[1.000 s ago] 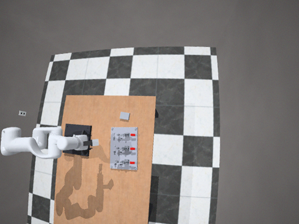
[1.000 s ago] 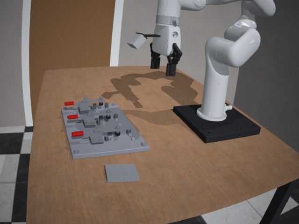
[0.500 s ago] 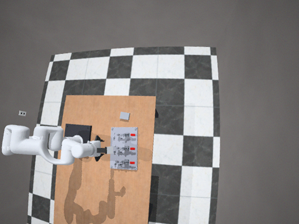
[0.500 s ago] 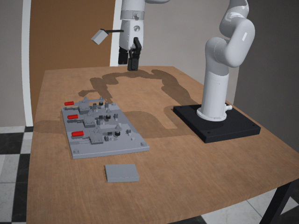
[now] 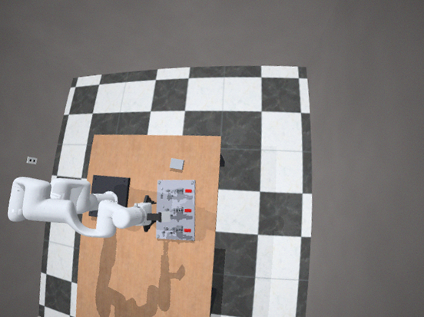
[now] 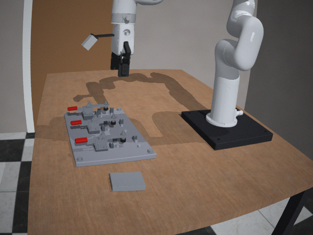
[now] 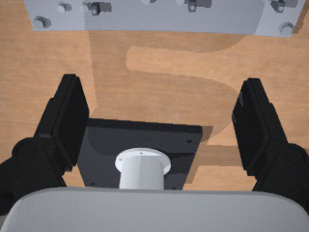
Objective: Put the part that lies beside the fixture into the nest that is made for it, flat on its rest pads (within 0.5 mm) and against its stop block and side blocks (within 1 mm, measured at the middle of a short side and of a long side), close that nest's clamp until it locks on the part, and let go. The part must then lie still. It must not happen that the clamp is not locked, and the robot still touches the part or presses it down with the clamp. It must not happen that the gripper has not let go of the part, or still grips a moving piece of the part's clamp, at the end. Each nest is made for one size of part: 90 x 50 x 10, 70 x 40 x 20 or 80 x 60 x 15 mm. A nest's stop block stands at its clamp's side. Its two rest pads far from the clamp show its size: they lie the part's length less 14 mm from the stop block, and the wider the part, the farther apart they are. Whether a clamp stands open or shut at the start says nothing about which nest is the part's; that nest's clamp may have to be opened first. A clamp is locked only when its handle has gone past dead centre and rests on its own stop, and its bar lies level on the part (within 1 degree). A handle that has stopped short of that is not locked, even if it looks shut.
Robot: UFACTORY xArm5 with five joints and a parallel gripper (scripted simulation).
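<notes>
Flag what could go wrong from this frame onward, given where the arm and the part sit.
1. The part lies flat and low on the table; the open, empty gripper could slip off its shallow sides or scrape the wood.
2. All three nests on the fixture look alike from here, so the wrong nest could be chosen.
3. The clamp handles appear laid down, so a bar may block the nest unless it is opened first.
</notes>
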